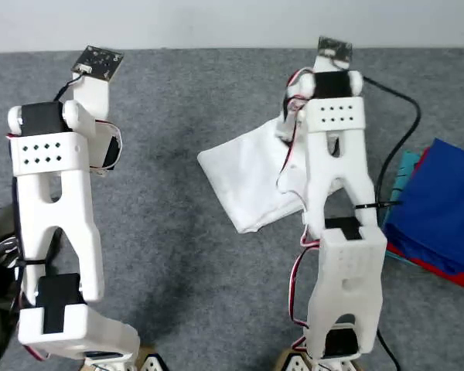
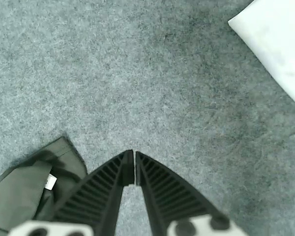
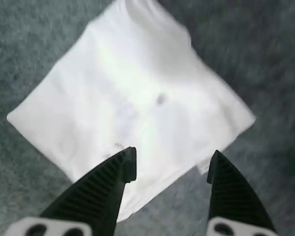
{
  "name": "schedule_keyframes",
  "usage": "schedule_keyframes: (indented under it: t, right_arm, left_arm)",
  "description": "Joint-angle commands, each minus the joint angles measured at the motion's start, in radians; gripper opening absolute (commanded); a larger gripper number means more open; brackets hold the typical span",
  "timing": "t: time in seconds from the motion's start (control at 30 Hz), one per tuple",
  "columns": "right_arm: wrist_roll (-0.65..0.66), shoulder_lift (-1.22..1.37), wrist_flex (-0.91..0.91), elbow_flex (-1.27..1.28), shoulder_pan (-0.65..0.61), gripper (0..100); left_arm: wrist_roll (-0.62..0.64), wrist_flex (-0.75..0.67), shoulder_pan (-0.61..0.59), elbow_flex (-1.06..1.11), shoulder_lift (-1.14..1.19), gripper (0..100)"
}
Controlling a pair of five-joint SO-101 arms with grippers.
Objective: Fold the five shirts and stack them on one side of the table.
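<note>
The right gripper (image 3: 174, 155) is hanging with its jaws apart just above the white shirt (image 3: 132, 88), near one of its edges. The left gripper (image 2: 134, 155) is hovering with its jaws pressed together on nothing, over the bare bench (image 2: 152, 83), and a crumpled dark olive shirt (image 2: 24, 191) is lying just beside it. In the high view the white shirt is lying mid-bench as a rough square (already doubled over, by the look of it). A stack of shirts (image 1: 441, 201), blue on top of red and teal layers, is sitting at the bench's right edge. I am judging that the white shirt's fold is the step in hand. The next move is calling for the open jaws to drop onto an edge and pinch through all the layers. From there they can either finish the fold or carry the shirt onto the stack without letting it spill open.
</note>
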Motion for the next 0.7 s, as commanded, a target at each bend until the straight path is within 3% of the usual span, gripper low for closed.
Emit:
schedule_keyframes:
  t: [0.0,0.2,0.53,0.67]
  right_arm:
    - [-0.157,-0.127,0.041,0.118,-0.071,26.8]
    - [-0.338,-0.071,-0.012,0.267,-0.163,47.1]
    - [-0.388,0.12,-0.222,0.267,-0.125,47.4]
    - [-0.387,0.232,-0.335,0.267,-0.081,41.2]
  left_arm:
    - [-0.011,0.02,-0.006,-0.01,-0.055,1]
    - [-0.011,0.02,-0.006,-0.01,-0.049,1]
    - [-0.011,0.02,-0.021,-0.008,-0.054,1]
    - [-0.011,0.02,-0.048,-0.007,-0.054,1]
